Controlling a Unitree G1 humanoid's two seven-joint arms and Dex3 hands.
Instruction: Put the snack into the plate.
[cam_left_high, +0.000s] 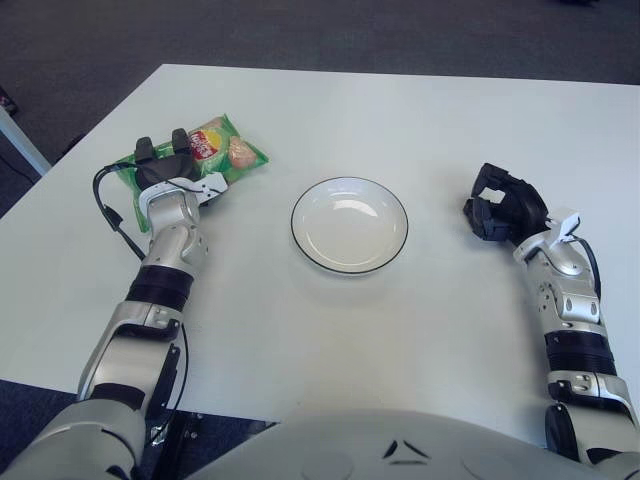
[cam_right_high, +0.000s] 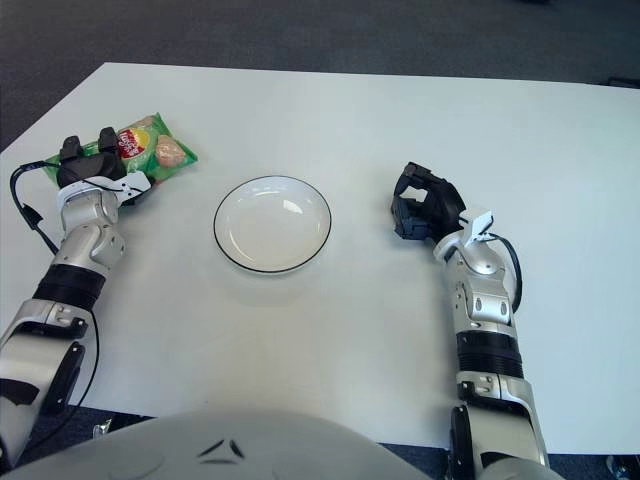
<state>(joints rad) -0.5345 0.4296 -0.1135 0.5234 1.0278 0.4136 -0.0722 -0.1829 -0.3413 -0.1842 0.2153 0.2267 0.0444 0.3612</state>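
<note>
1. Snack (cam_left_high: 213, 150) is lying flat on the white table (cam_left_high: 420, 120), at 10 o'clock from the plate (cam_left_high: 349, 224), well apart.
2. Plate is holding nothing; white, dark rim.
3. Snack is showing as a green bag with red logo.
4. Left hand (cam_left_high: 165, 168) is lying over the bag's near end, fingers spread open.
5. Right hand (cam_left_high: 503, 204) is sitting at 3 o'clock of the plate, fingers curled, holding nothing.

Green snack bag (cam_left_high: 222, 152) lies flat, well left of empty white plate (cam_left_high: 349, 224).

snack (cam_left_high: 215, 152): glossy foil | plate (cam_left_high: 349, 224): glazed, shiny | table (cam_left_high: 400, 120): matt white
</note>
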